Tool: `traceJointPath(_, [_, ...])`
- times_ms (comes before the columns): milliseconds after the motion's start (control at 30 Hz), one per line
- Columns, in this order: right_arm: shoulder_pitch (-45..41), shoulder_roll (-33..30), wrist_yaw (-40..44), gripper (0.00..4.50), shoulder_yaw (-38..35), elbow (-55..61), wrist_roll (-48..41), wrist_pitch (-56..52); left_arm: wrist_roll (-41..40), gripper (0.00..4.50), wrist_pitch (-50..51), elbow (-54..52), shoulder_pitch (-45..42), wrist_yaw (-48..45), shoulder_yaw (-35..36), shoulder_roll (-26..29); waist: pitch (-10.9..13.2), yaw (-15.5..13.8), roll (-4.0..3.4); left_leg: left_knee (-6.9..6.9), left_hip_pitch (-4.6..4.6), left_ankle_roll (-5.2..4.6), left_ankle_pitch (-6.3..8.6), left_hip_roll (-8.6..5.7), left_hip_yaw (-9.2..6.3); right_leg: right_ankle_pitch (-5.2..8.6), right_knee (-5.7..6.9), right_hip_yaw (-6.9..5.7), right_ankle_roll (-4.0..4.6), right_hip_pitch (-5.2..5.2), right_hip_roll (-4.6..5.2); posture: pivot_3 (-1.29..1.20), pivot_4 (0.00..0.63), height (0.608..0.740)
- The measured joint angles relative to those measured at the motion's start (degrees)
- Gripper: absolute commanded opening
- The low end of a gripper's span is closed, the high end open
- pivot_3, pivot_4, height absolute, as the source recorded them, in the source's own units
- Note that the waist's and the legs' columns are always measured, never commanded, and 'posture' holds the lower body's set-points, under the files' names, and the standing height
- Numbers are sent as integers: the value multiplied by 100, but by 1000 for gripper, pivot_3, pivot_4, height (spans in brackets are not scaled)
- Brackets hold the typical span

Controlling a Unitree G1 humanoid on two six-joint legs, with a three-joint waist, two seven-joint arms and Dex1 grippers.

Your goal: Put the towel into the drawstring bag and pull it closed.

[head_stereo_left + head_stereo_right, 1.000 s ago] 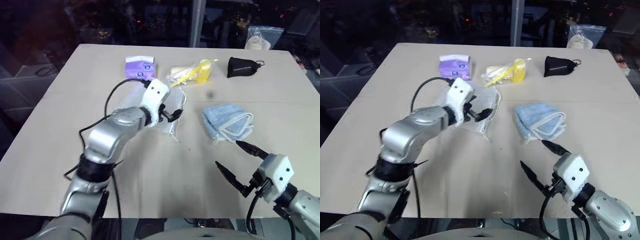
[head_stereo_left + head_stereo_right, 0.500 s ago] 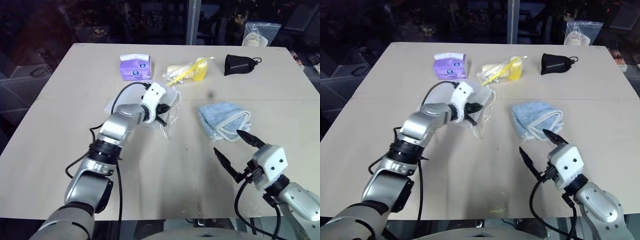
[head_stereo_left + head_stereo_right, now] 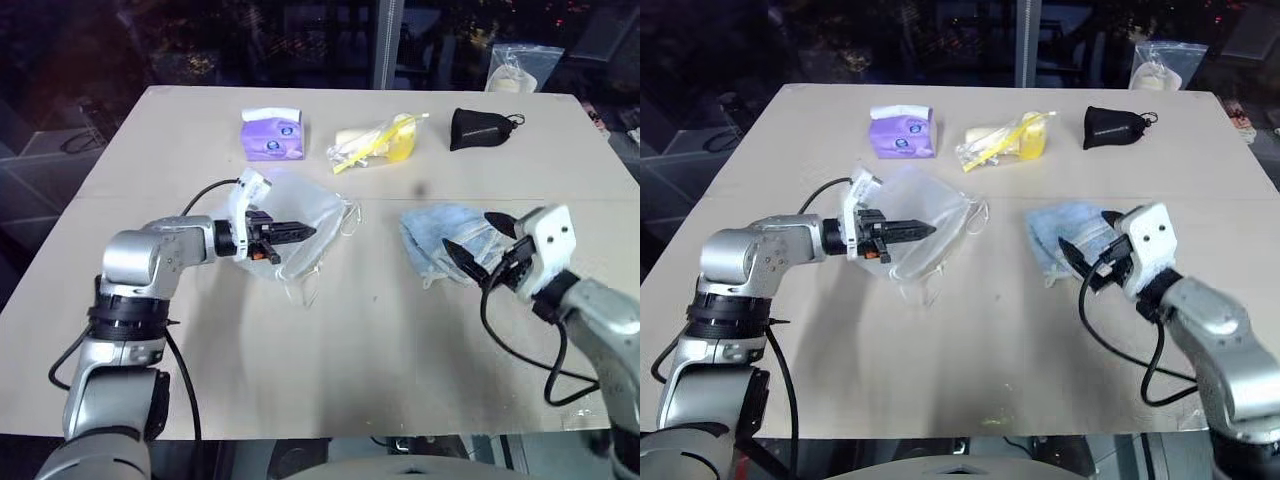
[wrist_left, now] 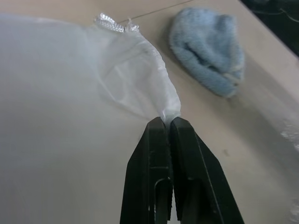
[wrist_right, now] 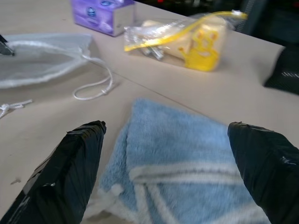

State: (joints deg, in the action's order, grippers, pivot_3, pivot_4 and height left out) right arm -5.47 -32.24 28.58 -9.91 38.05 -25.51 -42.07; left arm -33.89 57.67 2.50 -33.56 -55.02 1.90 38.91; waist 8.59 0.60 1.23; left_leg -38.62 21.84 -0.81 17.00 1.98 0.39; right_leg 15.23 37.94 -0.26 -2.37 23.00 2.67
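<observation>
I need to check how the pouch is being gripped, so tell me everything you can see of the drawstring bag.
The drawstring bag is a translucent, frosted-white pouch of thin, soft-looking fabric, lying rumpled on the tan table in front of the purple tissue pack and to the left of the towel. Thin white cords trail loose from its gathered mouth onto the table. The left gripper is shut on a fold of its fabric at the edge, lifting that part slightly.
</observation>
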Motion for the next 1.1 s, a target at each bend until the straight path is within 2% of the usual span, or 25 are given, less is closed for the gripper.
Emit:
traceJointPath(133, [-91, -133, 530, 4500, 286, -199, -38, 413, 13, 38, -92, -220, 248, 172, 48, 12, 1, -2, -1, 6, 9, 0, 0, 0, -29, 0, -1, -17, 0, 1, -2, 0, 150, 740])
traceJointPath(200, [-216, -182, 405, 4500, 447, -573, 308, 641, -12, 38, -71, -320, 282, 211, 105, 20, 1, 8, -1, 0, 9, 0, 0, -5, -24, -1, 1, -12, 0, 1, 0, 0, 150, 740])
traceJointPath(300, [-504, -177, 217, 4500, 181, -1411, 333, 446, -60, 38, -56, -522, 304, 285, 264, 110, 2, 2, -2, -4, 5, 0, -1, -17, -15, -2, 5, -1, -1, 0, 11, 0, 150, 740])
traceJointPath(500, [-1959, -199, 127, 4500, 651, -3609, 897, 352, -224, 38, 77, -774, 361, 534, 324, -89, 3, 23, -3, -9, -3, 0, -1, -19, -3, -10, 4, 13, -13, -3, 10, 0, 150, 740])
traceJointPath(600, [-2516, -12, 469, 4500, 1173, -4696, 1049, 234, -233, 38, 94, -891, 418, 662, 315, -114, 3, 30, -4, 2, 1, 2, -3, -17, -10, -10, 1, 11, -13, 3, 7, 0, 150, 740])
traceJointPath(700, [-2985, -92, 1023, 4500, 1621, -5451, 1355, 555, -234, 38, 103, -995, 485, 789, 314, -132, -5, 54, 8, 5, -3, 24, -15, -17, -13, -10, -4, 21, -13, 5, 4, 0, 150, 740])
traceJointPath(833, [-3000, -355, 1851, 3282, 1905, -5729, 1536, 993, -337, 0, 112, -1270, 660, 923, 349, -159, -21, 32, 24, 5, -12, 1, -1, -16, -23, -10, -4, 18, -13, -7, 7, 0, 150, 740])
traceJointPath(967, [-2490, -604, 2537, 1313, 1918, -5070, 1506, 1134, -402, 0, 170, -1401, 796, 1133, 505, -155, -24, -43, 27, 3, -9, 1, -2, -12, -71, -10, -10, 3, -13, -27, 6, 0, 150, 740])
traceJointPath(1033, [-2270, -612, 2624, 437, 1900, -4776, 1483, 1249, -440, 0, 189, -1464, 830, 1196, 528, -165, -25, -33, 29, 3, -10, 2, -2, -14, -72, -10, -9, 3, -13, -29, 5, 0, 150, 740])
traceJointPath(1067, [-2133, -590, 2660, 82, 1856, -4639, 1453, 1369, -457, 0, 189, -1505, 831, 1228, 527, -192, -26, -30, 30, 3, -11, 2, -2, -16, -73, -10, -9, 0, -13, -30, 5, 0, 150, 740])
traceJointPath(1100, [-1980, -515, 2702, 49, 1785, -4520, 1382, 1475, -460, 0, 187, -1538, 831, 1246, 521, -216, -27, -27, 32, 3, -11, 2, -2, -18, -75, -10, -9, -1, -13, -31, 5, 0, 150, 740])
